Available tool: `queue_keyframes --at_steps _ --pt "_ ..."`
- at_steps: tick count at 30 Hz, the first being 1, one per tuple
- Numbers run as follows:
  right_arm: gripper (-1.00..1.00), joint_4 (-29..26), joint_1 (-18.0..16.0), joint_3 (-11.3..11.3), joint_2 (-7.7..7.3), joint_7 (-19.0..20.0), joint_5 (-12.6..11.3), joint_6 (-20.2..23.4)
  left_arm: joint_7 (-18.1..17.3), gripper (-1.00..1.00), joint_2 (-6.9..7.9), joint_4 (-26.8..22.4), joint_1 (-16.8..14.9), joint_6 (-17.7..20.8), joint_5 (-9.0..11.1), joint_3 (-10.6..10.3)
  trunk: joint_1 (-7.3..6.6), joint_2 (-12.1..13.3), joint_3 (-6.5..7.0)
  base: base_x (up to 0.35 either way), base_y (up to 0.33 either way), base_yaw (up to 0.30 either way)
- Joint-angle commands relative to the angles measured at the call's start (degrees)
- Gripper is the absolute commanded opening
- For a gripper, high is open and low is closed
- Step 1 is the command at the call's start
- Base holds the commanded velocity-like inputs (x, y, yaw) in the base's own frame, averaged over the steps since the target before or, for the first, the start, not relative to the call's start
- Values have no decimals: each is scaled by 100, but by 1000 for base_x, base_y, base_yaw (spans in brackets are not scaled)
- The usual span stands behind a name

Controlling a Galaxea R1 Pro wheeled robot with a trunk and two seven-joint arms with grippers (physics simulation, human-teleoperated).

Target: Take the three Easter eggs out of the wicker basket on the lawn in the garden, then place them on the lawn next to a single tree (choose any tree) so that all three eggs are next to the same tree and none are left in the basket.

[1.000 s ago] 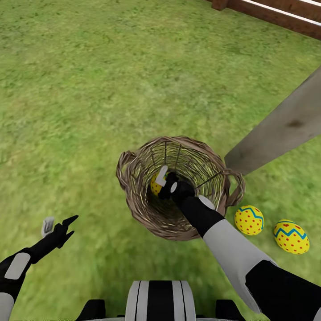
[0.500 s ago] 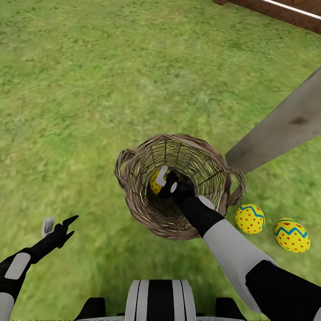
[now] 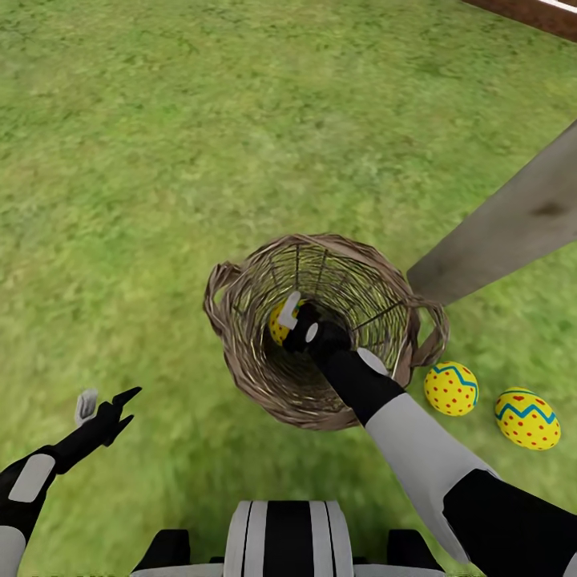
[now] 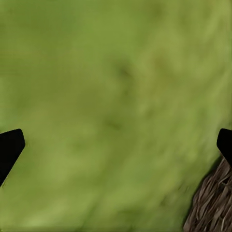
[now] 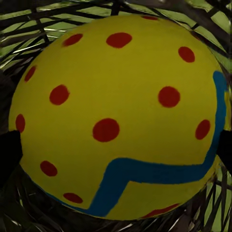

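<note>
The wicker basket (image 3: 240, 353) stands on the lawn (image 3: 160, 160) at the foot of the tree (image 3: 513, 224), whose pale trunk leans in from the right. My right gripper (image 3: 298, 320) reaches down inside the basket. It is open, with a fingertip (image 5: 9, 152) on each side of a yellow Easter egg (image 5: 116, 111) that sits very close to the palm. From the head camera that egg (image 3: 277, 324) peeks out beside the gripper. Two more eggs (image 3: 450, 389) (image 3: 526, 418) lie on the grass to the right of the basket, near the trunk. My left gripper (image 3: 100, 409) hangs open over bare grass, left of the basket.
A brown wooden fence (image 3: 545, 12) crosses the far right corner. Open grass spreads to the left of the basket and beyond it. The basket's wicker wall (image 4: 212, 203) edges into the left wrist view.
The whole head view has shifted slightly, so basket, eggs and fence sit a little higher in it. The right gripper stays at the egg inside the basket; the left arm is unchanged.
</note>
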Motion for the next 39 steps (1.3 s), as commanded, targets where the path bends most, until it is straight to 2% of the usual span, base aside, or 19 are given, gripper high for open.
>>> queue_keyframes --at_steps 1,8,16,23,33,39 --pt "-100 318 0 3 0 61 45 23 -8 100 -1 -1 -3 40 17 16 0 -1 -4 0 0 0" --pt "-100 326 0 10 2 65 47 21 -26 100 3 -11 -3 40 17 17 11 -6 -93 0 0 0" --pt "-100 327 0 12 2 64 54 21 -23 100 6 -17 -3 45 25 26 6 -3 -49 0 0 0" --pt "-100 326 0 13 2 47 71 21 -29 100 7 -33 -3 49 25 21 -5 2 40 0 0 0" --pt "-100 327 0 21 2 38 81 21 35 100 7 -52 -3 58 17 9 -30 15 261 -4 0 0" --pt "-100 315 0 13 -10 47 88 27 35 100 8 -50 -3 58 17 9 -46 23 394 -264 0 0"
